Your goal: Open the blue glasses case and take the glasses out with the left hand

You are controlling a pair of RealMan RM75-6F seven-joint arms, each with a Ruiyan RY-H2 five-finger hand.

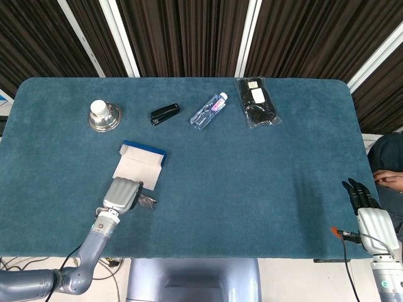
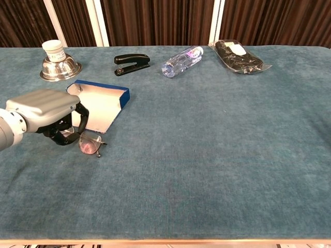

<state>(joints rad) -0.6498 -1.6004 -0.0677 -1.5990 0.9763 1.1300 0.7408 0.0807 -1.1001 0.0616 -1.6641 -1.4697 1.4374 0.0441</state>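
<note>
The blue glasses case (image 1: 140, 165) (image 2: 101, 103) lies open on the teal table, its pale lining facing up, with nothing inside. Thin wire-rimmed glasses (image 1: 147, 202) (image 2: 90, 145) sit just in front of the case. My left hand (image 1: 123, 194) (image 2: 45, 110) is curled over their left side and pinches the frame, so the free lens tilts up off the cloth. My right hand (image 1: 364, 202) hovers above the table's near right edge, fingers straight and apart, holding nothing. The chest view does not show it.
Along the back stand a steel bowl with a white jar (image 1: 104, 116) (image 2: 59, 64), a black stapler (image 1: 165, 114) (image 2: 132, 63), a lying water bottle (image 1: 209, 111) (image 2: 182, 60) and a black packet (image 1: 257, 101) (image 2: 239, 56). A person's hand (image 1: 390, 179) shows at the right edge.
</note>
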